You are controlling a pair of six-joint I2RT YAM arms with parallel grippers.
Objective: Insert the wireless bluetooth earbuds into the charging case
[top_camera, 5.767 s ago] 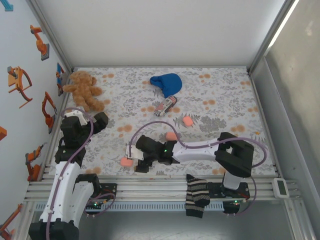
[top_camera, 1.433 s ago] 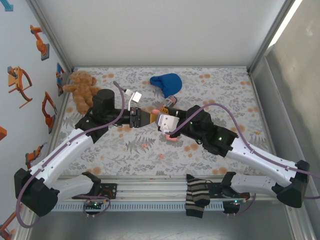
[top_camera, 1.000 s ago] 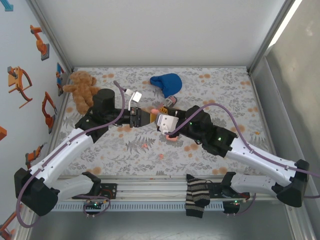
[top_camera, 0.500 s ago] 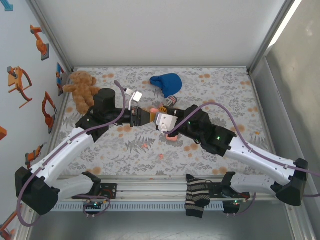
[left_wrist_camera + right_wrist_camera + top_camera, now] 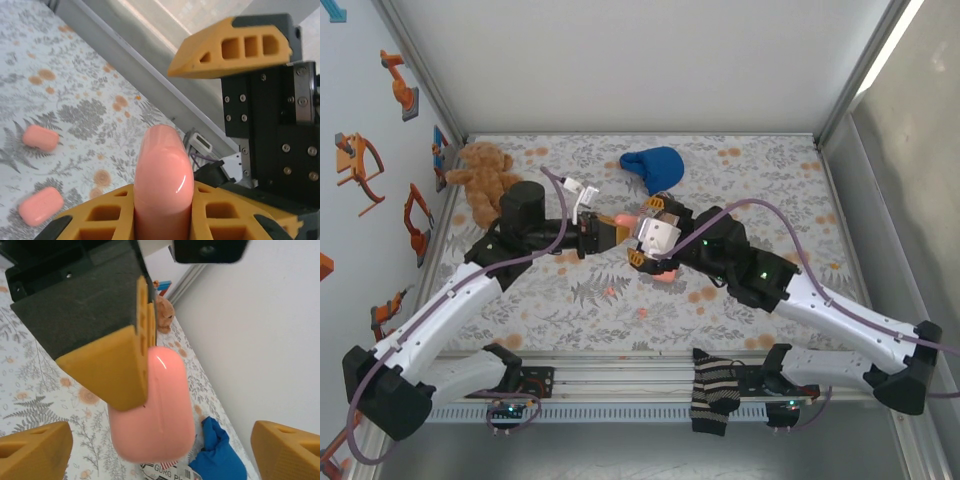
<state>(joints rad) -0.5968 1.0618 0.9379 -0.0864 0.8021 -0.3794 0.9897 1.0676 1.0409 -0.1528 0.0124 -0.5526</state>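
Earbuds are left loose on the worktop while the charging case is held up between two robot arms.

Two tiny coral-pink wireless bluetooth earbuds (image 5: 611, 291) (image 5: 643, 312) are seen lying apart on the floral-printed worktop (image 5: 770, 190), toward its near half. Above and behind them, the pink rounded charging case (image 5: 155, 410) is held clear of the cloth, clamped edgewise between the orange fingers of the left gripper (image 5: 608, 232). The right gripper (image 5: 642, 232) is set facing it, its fingers spread wide on either side of the case and not touching it. A second pink piece (image 5: 665, 275) is seen on the worktop just under the right arm. Farther back, a teddy bear (image 5: 485, 178) is placed at the left edge and a blue cloth item (image 5: 653, 168) near the middle. A striped sock (image 5: 713, 392) is draped over the near rail.
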